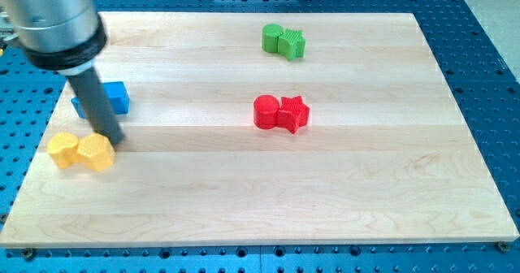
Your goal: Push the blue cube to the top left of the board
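Board: we saw a pale wooden board (268, 200) that lay on a blue perforated table (487, 54) and filled most of the view.
Blue cube: the blue cube (116, 97) stood near the view's left edge of the board, about halfway between top and bottom; our rod hid part of its left side.
Our tip: my tip (114, 140) rested on the board just below the blue cube and just above the yellow pair; we could not tell if it touched either of them.
End effector: our arm ended in a plain dark rod (97, 102) with nothing to open or close, and it gripped nothing.
Yellow blocks: two yellow blocks (81, 151) lay side by side and touching at the lower left; the right one looked like a hexagon, the left one we could not name.
Red blocks: a red cylinder (265, 111) touched a red star (293, 114) near the middle of the board.
Green blocks: two green blocks (283, 41) touched each other near the top edge, a little to the right of the middle; their shapes were not clear to us.
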Tool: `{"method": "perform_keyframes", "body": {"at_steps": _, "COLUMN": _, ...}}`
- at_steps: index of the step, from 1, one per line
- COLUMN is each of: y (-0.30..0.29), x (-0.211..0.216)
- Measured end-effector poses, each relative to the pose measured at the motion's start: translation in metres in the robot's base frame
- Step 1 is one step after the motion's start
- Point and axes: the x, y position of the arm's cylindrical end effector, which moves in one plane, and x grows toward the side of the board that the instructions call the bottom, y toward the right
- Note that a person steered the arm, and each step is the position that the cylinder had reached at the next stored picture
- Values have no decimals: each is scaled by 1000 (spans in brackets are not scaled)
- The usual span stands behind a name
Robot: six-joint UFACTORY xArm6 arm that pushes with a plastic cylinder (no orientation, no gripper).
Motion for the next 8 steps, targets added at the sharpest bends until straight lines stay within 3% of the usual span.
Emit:
{"method": "perform_keyframes", "body": {"at_steps": 3, "y": 6, "x": -77}}
{"method": "perform_keyframes", "body": {"at_steps": 6, "y": 101, "x": -158}}
{"method": "perform_keyframes", "body": {"at_steps": 8, "y": 101, "x": -204}}
